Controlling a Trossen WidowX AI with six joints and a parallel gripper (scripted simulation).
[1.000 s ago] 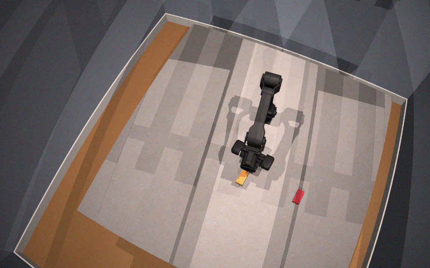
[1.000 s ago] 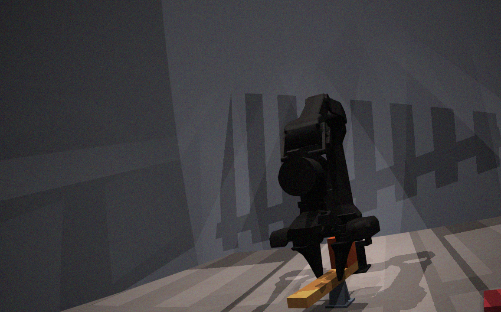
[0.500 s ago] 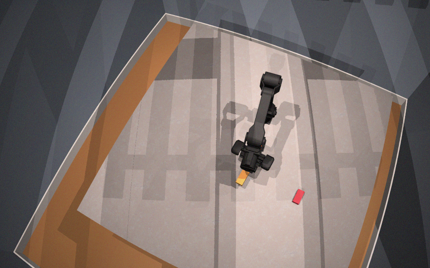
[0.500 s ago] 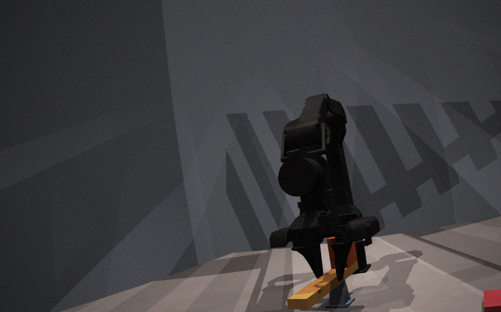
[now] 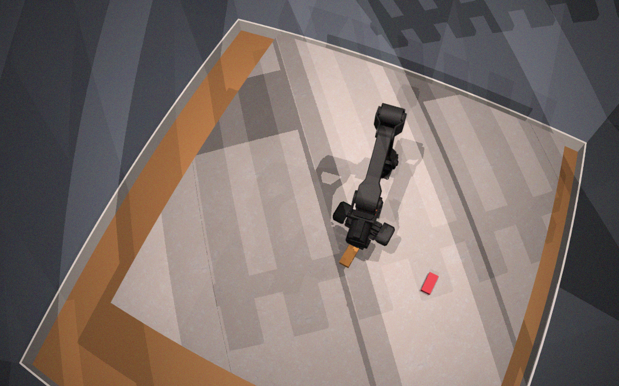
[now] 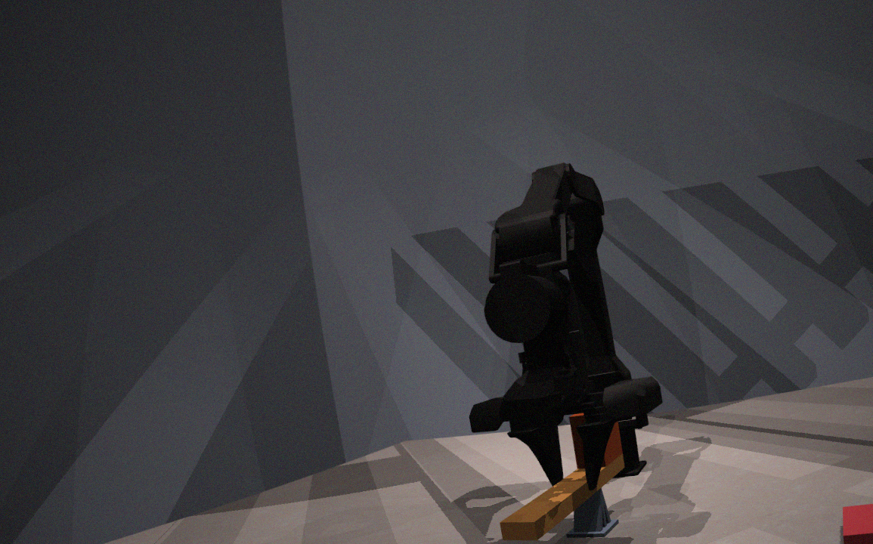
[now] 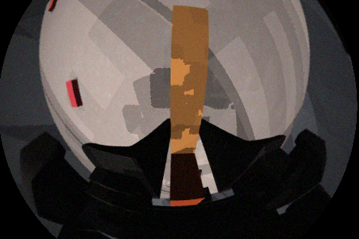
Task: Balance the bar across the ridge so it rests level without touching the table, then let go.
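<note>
- Exterior view: orange bar [image 5: 348, 257] [image 6: 547, 504] [image 7: 190, 41] sits at the top of the blue-grey ridge [image 6: 590, 517], above the tabletop [image 5: 273, 230] [image 6: 425, 520] [image 7: 97, 56]. Actual contact with ridge hard to confirm.
- End effector [image 5: 358, 239] [image 6: 574, 484] [image 7: 185, 122] pinching the bar, one finger each side; not let go.
- Dark orange-red block [image 6: 607, 446] [image 7: 183, 175] stands upright toward the bar's far end; looks like part of the load, can't tell if attached.
- Red block [image 5: 429, 283] [image 6: 863, 520] [image 7: 74, 93] on the tabletop, well apart, not involved.
- Handling guess: bar stiff, probably light to moderate, not fragile; smooth flat sides, could slip or twist if pinched off-centre.
- Block likely makes that end heavier, so balance point probably nearer the block than mid-length.
- Best hold: both long sides, close to the balance point over the ridge, fingers square. Current grip near the ridge looks about right.
- Next, likely: check level, settle weight on ridge, spread fingers evenly, lift straight up.
- Risk: uneven release nudges bar, near end or block end dips to tabletop.
</note>
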